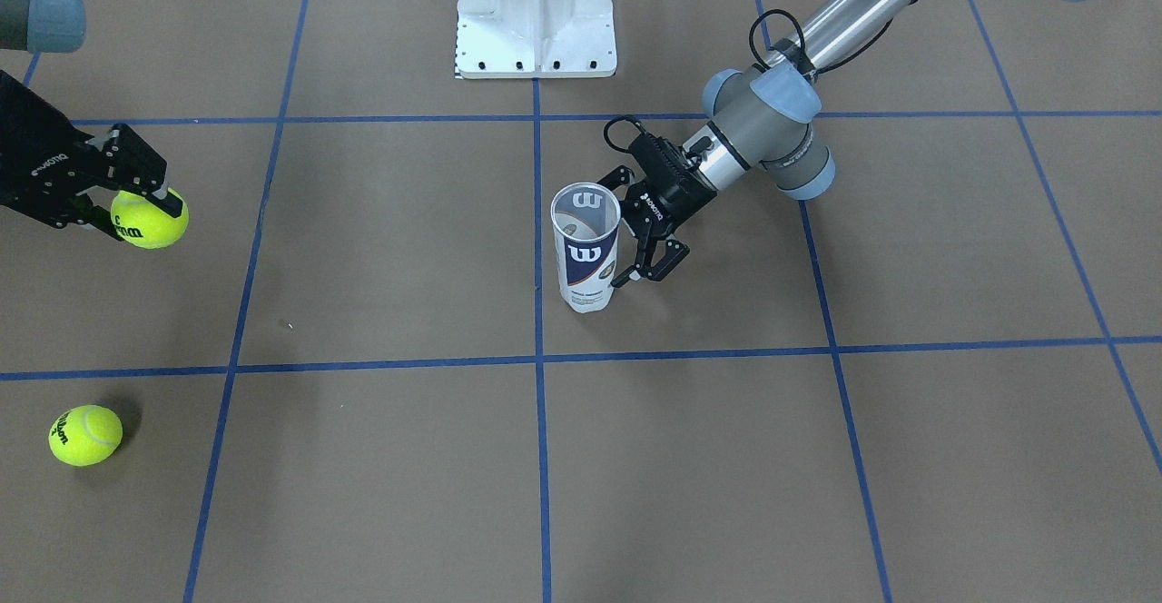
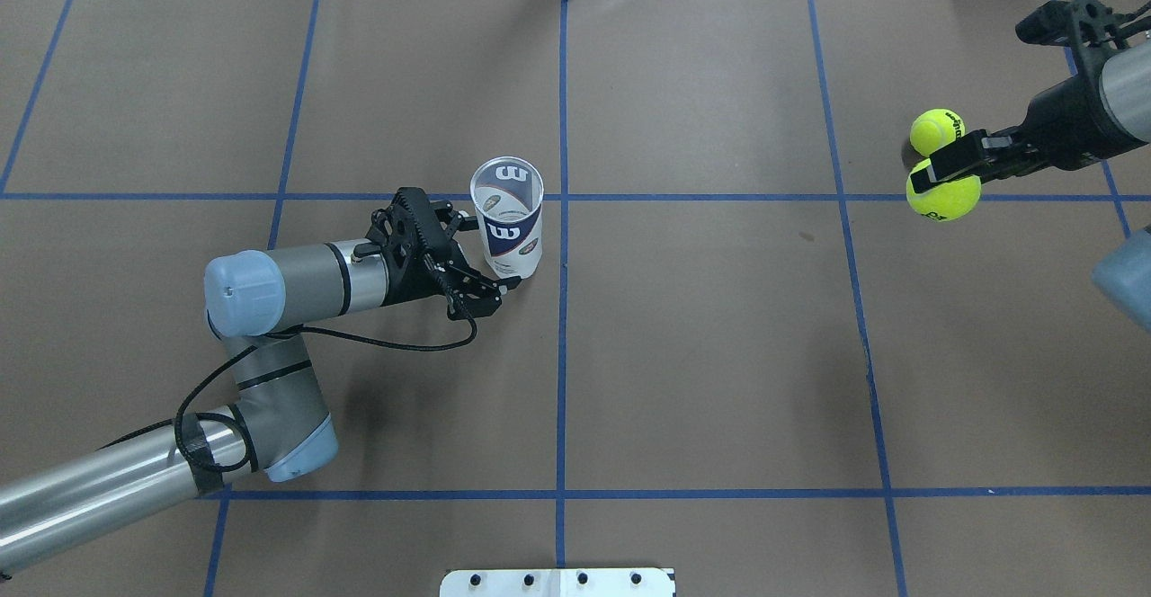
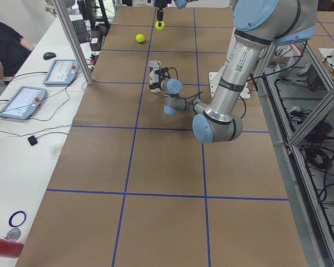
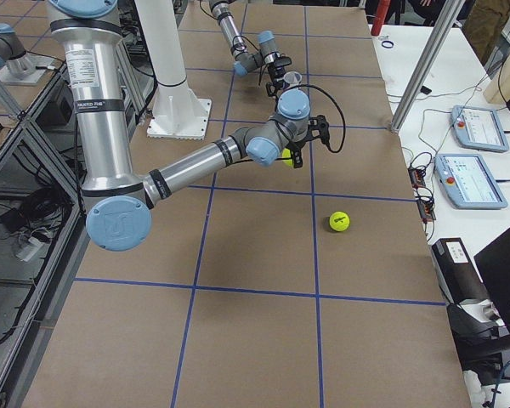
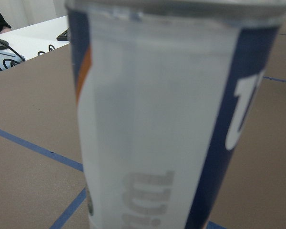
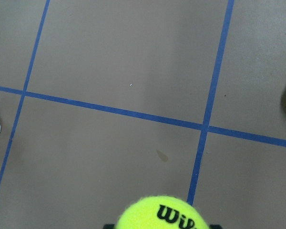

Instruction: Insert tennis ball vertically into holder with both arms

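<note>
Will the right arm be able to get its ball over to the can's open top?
Probably yes. The can stands upright with its mouth uncovered; the left pincer sits at its side, and only bare table lies between it and the right pincer holding the ball.

Matt brown paper covers the desk [image 1: 381,249], crossed by blue tape lines [image 1: 537,458]. The holder [image 1: 585,258] is clear, smooth plastic under a glossy printed label. The gripped tennis ball [image 1: 150,222] and loose tennis ball [image 1: 85,435] look fuzzy felt. The left arm [image 1: 844,13] has a satin silver metal tube.
</note>
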